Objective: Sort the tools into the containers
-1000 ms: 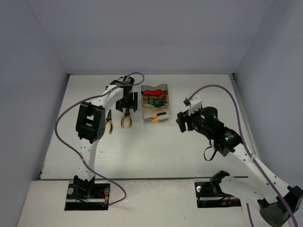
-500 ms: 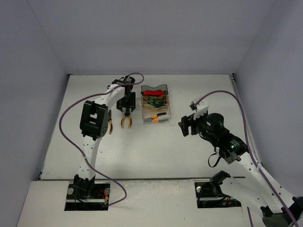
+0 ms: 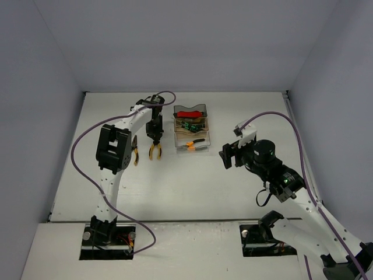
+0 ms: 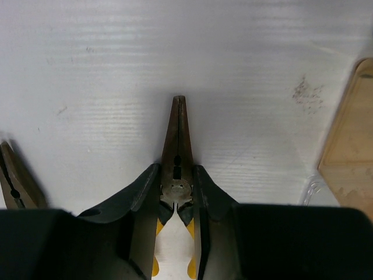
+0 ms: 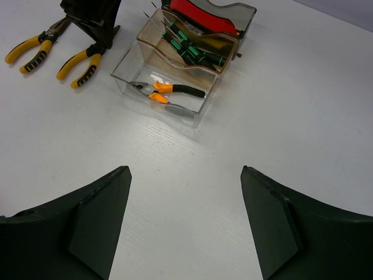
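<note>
Surface [image 3: 192,186]: white, enclosed by 3 pale lilac walls [image 3: 175,41].
Containers [image 5: 175,111]: 3 joined bins, tools held inside.
Yellow-handled pliers [image 4: 177,134]: laid just left of the containers, clamped at the pivot by the left claw [image 4: 176,172].
Right claw [image 5: 183,175]: spread wide, nothing held, right of the containers.

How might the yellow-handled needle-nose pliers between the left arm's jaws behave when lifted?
The yellow-handled needle-nose pliers are probably stiff and heavy for their size, since the nose looks like steel. The left jaws close near the pivot, so the long nose or the handles may tip them. The splayed handles might also swing on their hinge.
</note>
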Controlling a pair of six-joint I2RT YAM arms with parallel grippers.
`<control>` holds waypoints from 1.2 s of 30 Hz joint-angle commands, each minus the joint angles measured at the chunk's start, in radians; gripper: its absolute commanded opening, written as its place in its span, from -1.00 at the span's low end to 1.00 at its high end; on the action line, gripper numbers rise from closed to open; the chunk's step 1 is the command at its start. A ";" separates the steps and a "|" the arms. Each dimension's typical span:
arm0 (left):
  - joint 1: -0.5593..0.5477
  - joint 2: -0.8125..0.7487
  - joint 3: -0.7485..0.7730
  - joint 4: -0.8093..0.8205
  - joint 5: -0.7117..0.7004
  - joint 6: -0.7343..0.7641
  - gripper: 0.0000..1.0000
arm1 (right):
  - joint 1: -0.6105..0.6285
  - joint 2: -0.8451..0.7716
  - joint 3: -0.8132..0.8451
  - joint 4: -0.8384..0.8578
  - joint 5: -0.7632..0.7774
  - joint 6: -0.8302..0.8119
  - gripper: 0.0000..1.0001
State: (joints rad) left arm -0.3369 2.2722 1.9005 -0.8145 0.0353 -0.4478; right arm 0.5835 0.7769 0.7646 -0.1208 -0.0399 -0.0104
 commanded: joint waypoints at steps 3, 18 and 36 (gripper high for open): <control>0.008 -0.286 -0.046 0.023 0.002 -0.129 -1.00 | 0.003 -0.004 0.004 0.057 0.016 0.010 0.49; -0.152 -0.738 -0.595 0.932 -0.146 -0.578 -1.00 | 0.003 -0.044 -0.003 0.058 0.023 0.007 0.52; -0.379 -0.521 -0.617 1.141 -0.664 -0.868 -1.00 | 0.003 -0.125 -0.034 0.059 0.035 0.033 0.54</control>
State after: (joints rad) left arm -0.6914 1.7418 1.2621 0.1857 -0.4994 -1.2116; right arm 0.5835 0.6655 0.7342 -0.1240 -0.0284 -0.0027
